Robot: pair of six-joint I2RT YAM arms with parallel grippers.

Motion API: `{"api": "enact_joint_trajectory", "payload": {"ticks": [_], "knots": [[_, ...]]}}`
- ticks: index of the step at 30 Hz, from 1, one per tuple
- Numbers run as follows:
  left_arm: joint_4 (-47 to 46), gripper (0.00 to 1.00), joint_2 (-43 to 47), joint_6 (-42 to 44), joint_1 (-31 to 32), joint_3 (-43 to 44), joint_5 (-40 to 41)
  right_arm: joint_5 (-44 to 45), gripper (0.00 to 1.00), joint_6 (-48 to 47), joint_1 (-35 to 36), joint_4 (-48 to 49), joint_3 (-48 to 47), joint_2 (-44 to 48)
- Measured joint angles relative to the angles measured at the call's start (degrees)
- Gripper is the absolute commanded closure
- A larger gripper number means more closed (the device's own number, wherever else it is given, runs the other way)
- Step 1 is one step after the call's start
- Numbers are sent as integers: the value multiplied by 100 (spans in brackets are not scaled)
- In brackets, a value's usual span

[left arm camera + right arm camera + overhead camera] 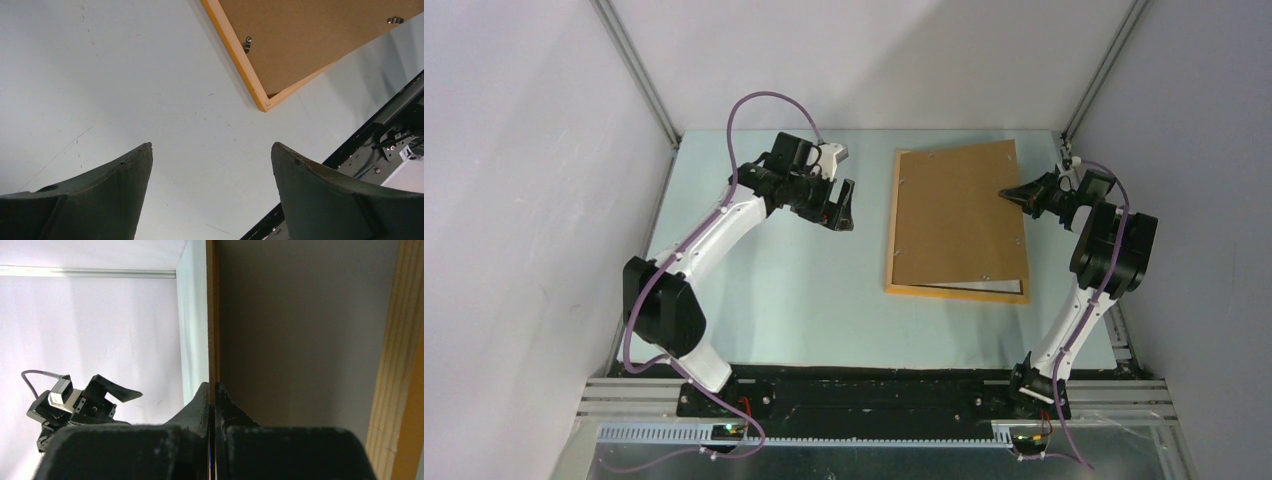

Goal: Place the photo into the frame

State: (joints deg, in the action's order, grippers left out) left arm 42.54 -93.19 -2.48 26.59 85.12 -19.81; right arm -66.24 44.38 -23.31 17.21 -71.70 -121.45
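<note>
The orange-yellow frame lies on the table right of centre, and its corner shows in the left wrist view. The plain brown backing board covers it, skewed, with its right side raised. My right gripper is shut on the board's right edge, and the thin brown edge sits between the closed jaws. The photo is almost wholly hidden; only a thin white strip shows under the board's near edge. My left gripper is open and empty above bare table left of the frame.
Metal turn clips sit on the backing board, along its edges. A pale wooden rail of the frame runs down the right of the right wrist view. Enclosure walls stand close on both sides, and the black base rail runs along the near edge.
</note>
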Motion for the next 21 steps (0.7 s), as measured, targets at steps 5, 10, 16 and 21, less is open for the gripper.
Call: {"api": "enact_joint_trajectory", "payload": {"ticks": [5, 10, 16, 21], "knots": [[0, 7, 0, 0, 0, -4, 9, 0, 100, 48, -2, 114, 63, -2], [0, 7, 0, 0, 0, -4, 11, -2, 100, 101, -20, 199, 107, -61], [0, 7, 0, 2, 0, -7, 11, -9, 100, 107, -37, 214, 116, -107], [0, 7, 0, 2, 0, -7, 11, -28, 100, 107, -48, 291, 116, -197]]}}
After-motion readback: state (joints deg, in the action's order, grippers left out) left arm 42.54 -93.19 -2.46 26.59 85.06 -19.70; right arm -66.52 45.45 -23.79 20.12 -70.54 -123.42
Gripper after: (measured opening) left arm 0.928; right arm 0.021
